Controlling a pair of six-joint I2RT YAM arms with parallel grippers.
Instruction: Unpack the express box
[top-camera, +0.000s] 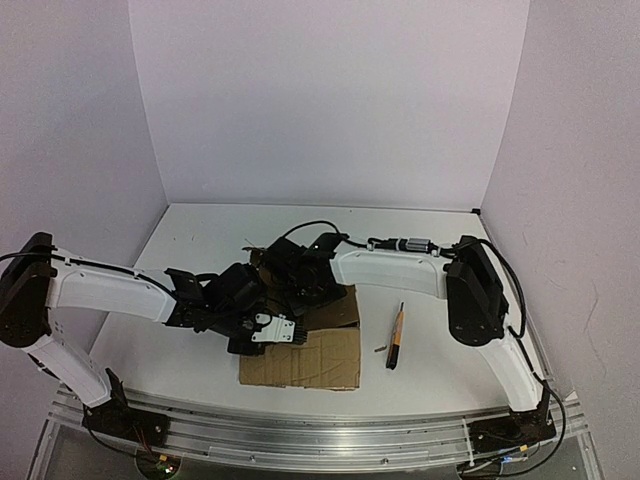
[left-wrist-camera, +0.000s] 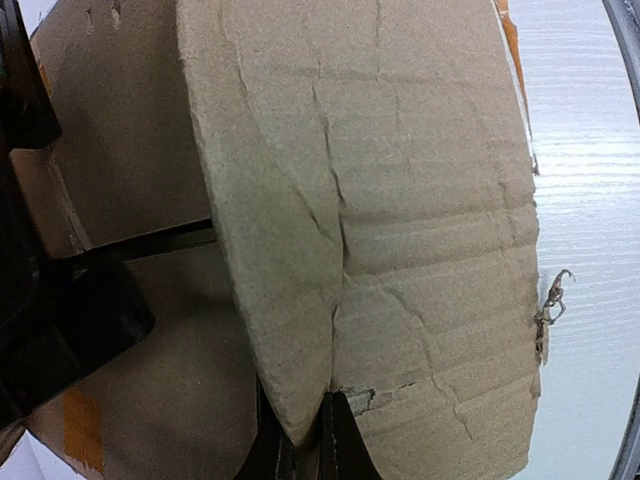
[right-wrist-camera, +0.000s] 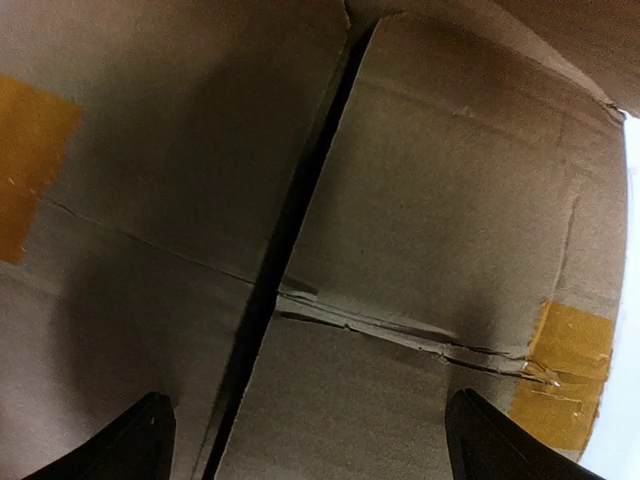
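Brown express box (top-camera: 318, 362) near the table's (top-camera: 200, 240) 6 o'clock edge, flaps lifted, left gripper (left-wrist-camera: 306, 452) seemingly pinched on a raised flap at its 9 o'clock side, right gripper (right-wrist-camera: 315, 445) jaws wide apart over the inner seam, utility knife (top-camera: 396, 338) at the box's 3 o'clock.

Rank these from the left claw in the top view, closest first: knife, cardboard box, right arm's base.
1. Express box: right at the left claw.
2. Knife: on the table, right of the box.
3. Right arm's base: near right corner.
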